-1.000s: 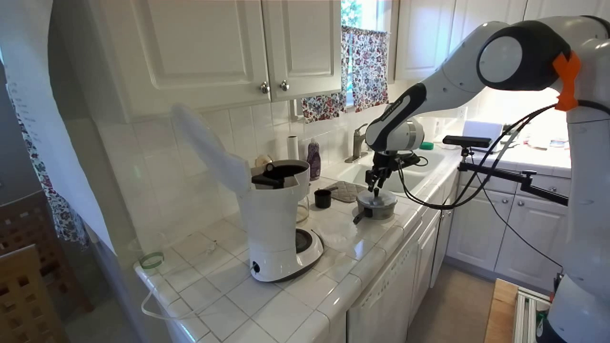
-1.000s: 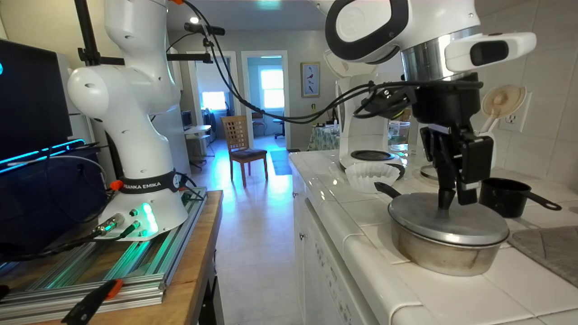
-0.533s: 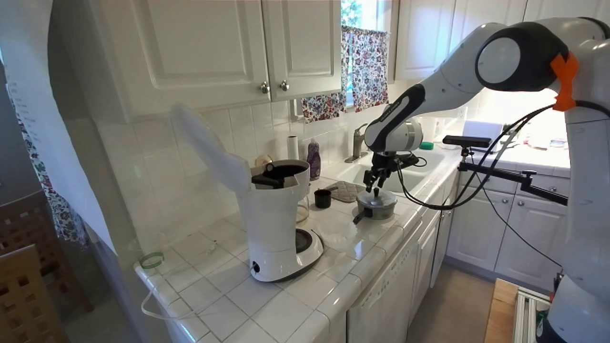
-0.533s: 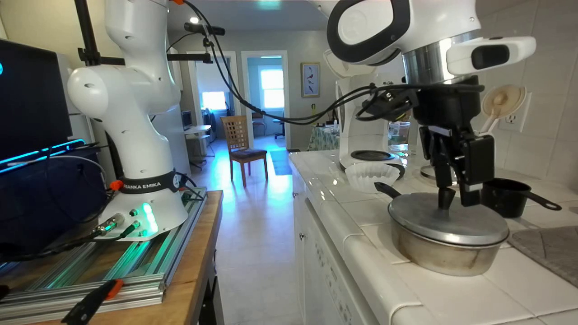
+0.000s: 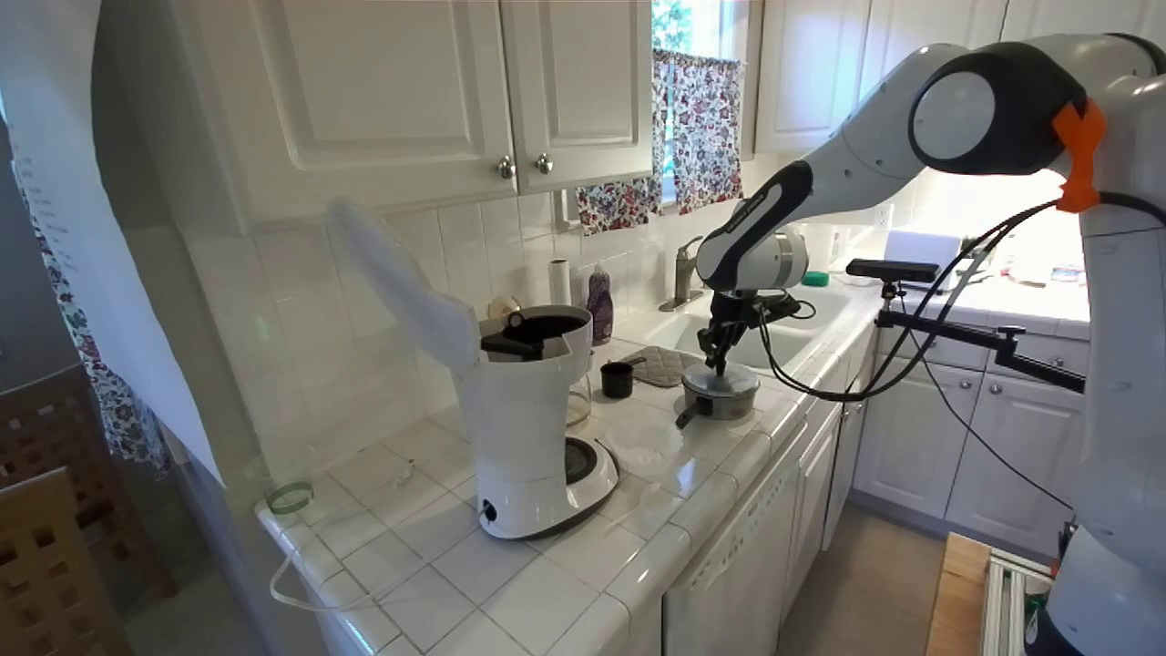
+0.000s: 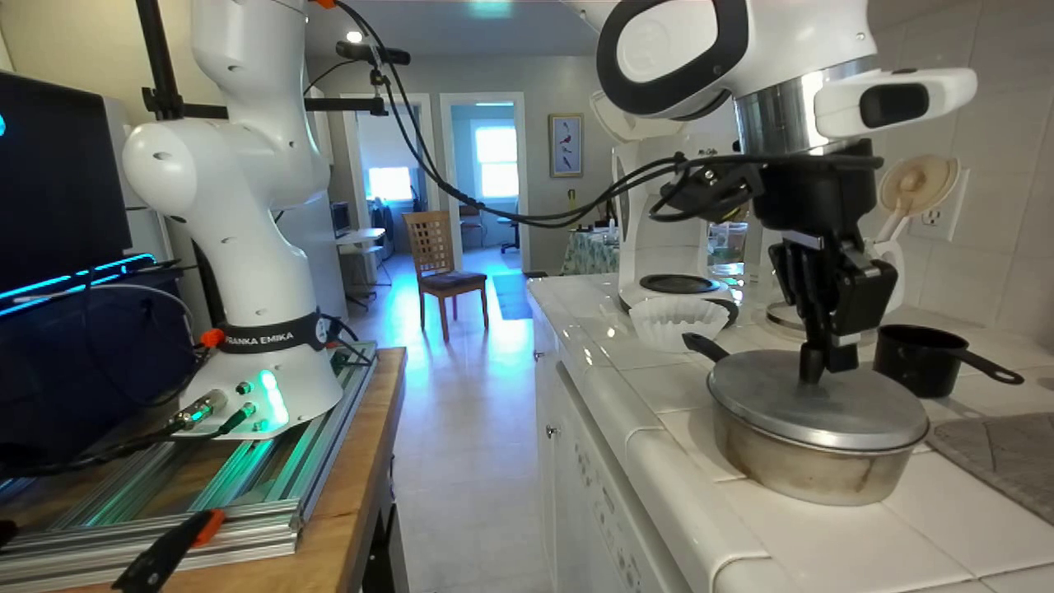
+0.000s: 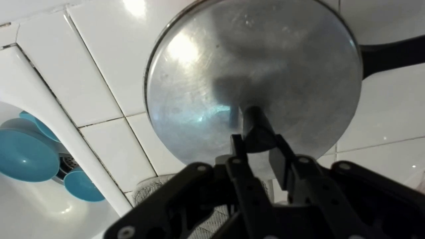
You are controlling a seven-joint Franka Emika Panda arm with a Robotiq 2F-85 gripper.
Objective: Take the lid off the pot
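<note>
The round grey metal lid (image 6: 757,399) sits on the low metal pot (image 6: 807,473), with a tall black knob at its middle. Both stand on the tiled counter, and the lid also shows in the wrist view (image 7: 292,66) and in an exterior view (image 5: 740,380). The pot's dark handle (image 7: 395,54) points toward the coffee maker. My gripper (image 6: 826,362) is above the lid with its fingers closed on both sides of the knob (image 7: 257,127). The wrist view shows the fingertips (image 7: 259,141) touching the knob's upper end. The pot's inside is hidden under the lid.
A small black cup with a handle (image 6: 918,362) stands beside the pot. A grey quilted mat (image 5: 663,364) lies near it. The white coffee maker (image 5: 519,437) and a paper filter (image 6: 677,321) are further along the counter. The sink (image 5: 774,342) with blue bowls (image 7: 26,154) is behind.
My gripper's fingers, spread around the knob before, have closed on it. The arm has shifted only slightly. The pot and lid have hardly moved.
</note>
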